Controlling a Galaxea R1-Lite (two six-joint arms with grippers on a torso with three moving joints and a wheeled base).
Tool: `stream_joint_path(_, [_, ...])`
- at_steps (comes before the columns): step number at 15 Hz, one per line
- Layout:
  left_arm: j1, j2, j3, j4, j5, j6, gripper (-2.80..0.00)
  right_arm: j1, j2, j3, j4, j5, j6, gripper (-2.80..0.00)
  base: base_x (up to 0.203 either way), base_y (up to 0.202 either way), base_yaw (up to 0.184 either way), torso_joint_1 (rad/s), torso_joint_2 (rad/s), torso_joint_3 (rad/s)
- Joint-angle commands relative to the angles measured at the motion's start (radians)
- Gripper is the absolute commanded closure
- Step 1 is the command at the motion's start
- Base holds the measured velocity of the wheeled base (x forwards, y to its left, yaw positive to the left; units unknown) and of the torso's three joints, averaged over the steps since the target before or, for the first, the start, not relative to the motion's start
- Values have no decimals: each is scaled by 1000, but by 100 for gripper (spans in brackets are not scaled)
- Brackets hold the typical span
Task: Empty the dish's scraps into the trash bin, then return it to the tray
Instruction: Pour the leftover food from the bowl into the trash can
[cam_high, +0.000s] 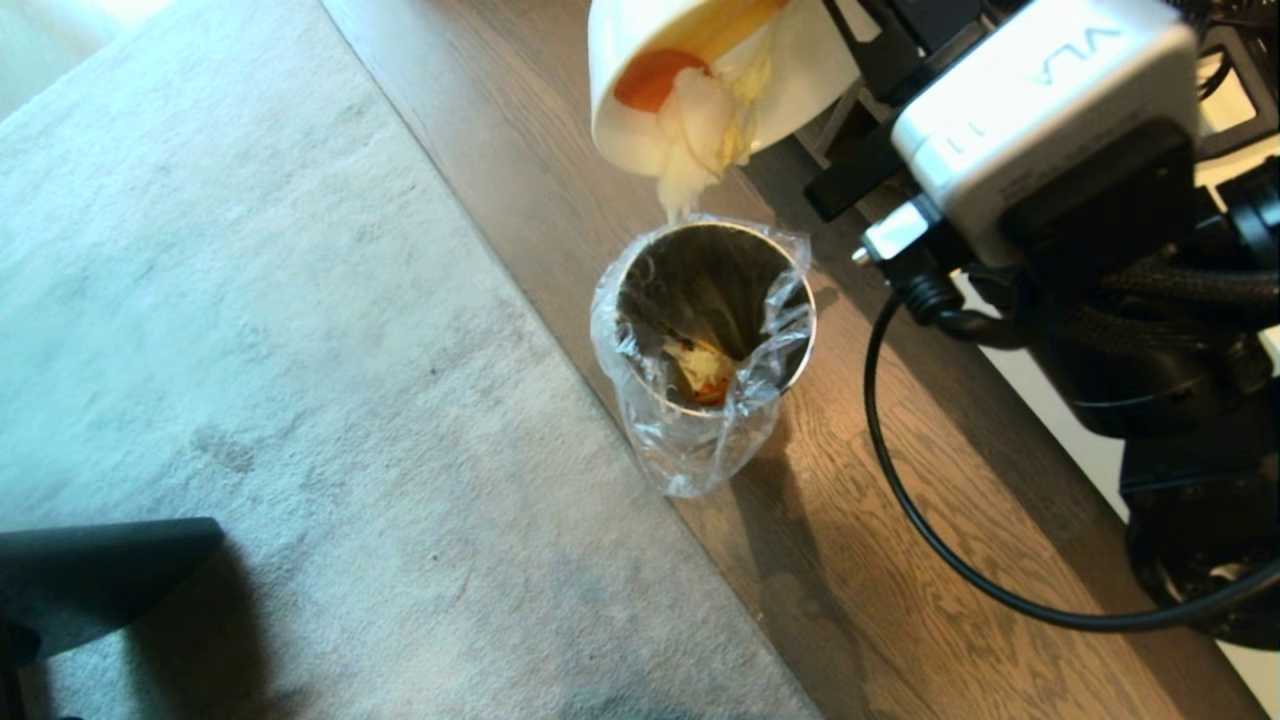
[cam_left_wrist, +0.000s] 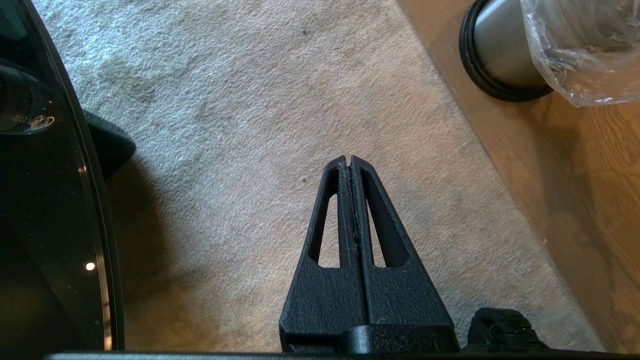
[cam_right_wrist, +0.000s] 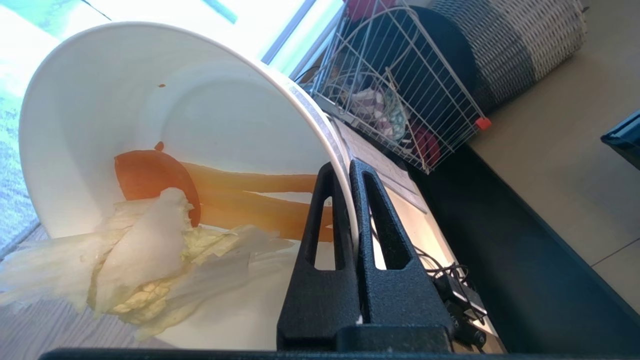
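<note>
The right gripper (cam_right_wrist: 347, 167), clamped on the rim of the tipped dish (cam_high: 640, 60), holds it above the trash bin (cam_high: 712, 310), scraps (cam_high: 690, 130) hanging over its lip.

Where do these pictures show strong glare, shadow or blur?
Head view: the tilted dish is blown out and its falling scraps smear; the trash bin casts a shadow on the wood. Right wrist view: window glare behind the dish. Left wrist view: a dark shadow lies on the carpet.
</note>
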Motion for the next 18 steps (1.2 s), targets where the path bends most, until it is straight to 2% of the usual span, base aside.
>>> stream_joint_path(1, [0,0,0,-1,0,-1,0,2,-2,-37,-43,1,-2,0,0,0,0,0,0,0])
stream_joint_path(5, [0,0,0,-1,0,-1,0,6,14,-125,-44,1,41,0,0,0,0,0,0,0])
stream_joint_path(11, [0,0,0,-1,0,-1,0,77,-3,-133,-43,7,44,0,0,0,0,0,0,0])
stream_joint_path(18, [0,0,0,-1,0,-1,0,79,0,-206,-44,24,59,0,0,0,0,0,0,0])
